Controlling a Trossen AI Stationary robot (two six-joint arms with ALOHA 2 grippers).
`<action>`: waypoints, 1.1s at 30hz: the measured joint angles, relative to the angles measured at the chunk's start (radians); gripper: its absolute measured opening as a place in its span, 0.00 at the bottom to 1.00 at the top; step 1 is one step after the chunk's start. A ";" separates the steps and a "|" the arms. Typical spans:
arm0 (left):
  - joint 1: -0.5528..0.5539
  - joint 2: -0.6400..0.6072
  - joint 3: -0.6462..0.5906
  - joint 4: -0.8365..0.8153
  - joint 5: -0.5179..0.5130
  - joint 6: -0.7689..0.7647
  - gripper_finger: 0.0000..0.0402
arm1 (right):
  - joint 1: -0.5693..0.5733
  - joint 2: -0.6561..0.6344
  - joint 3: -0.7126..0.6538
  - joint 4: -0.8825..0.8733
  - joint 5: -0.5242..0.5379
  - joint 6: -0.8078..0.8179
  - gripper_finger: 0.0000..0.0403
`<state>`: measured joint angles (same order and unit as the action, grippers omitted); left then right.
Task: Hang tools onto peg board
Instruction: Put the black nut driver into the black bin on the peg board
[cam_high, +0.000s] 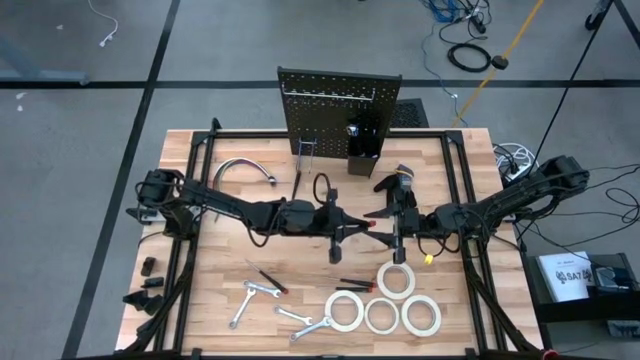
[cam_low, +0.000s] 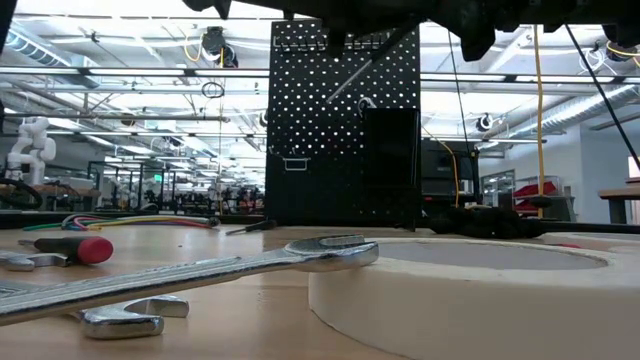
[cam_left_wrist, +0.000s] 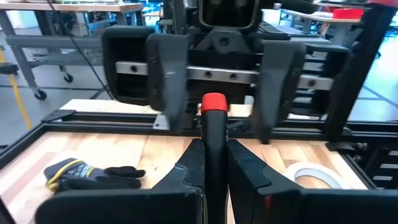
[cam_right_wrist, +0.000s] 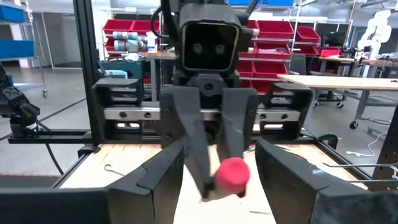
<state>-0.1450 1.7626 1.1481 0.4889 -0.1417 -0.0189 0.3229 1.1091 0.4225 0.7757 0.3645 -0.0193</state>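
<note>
Above the middle of the wooden desk (cam_high: 200, 290), the left gripper (cam_left_wrist: 214, 163) clamps its fingers narrowly on a thin red-and-black-handled screwdriver (cam_left_wrist: 213, 134), red end toward the right gripper (cam_right_wrist: 217, 180), whose fingers stand wide around that end (a handover, apparently). A misaligned closure or early release could drop it. The upright black perforated peg board (cam_high: 338, 105) waits behind. The screwdriver's shaft is hidden.

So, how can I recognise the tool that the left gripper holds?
Above the middle of the wooden table, the two arms meet tip to tip. The left gripper clamps a thin screwdriver with a black handle and red end, the only tool off the tabletop.
</note>
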 joint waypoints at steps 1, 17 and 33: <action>0.001 0.000 0.000 0.000 0.000 0.000 0.07 | 0.000 0.000 0.000 0.000 0.000 0.000 0.46; 0.000 0.000 0.000 0.006 0.005 0.007 0.07 | 0.000 0.000 0.000 -0.005 -0.006 0.007 0.12; 0.016 0.000 0.001 -0.143 -0.022 -0.025 0.40 | -0.041 0.000 0.000 -0.119 -0.003 0.149 0.12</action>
<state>-0.1294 1.7626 1.1492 0.3463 -0.1639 -0.0440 0.2817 1.1095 0.4221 0.6564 0.3614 0.1294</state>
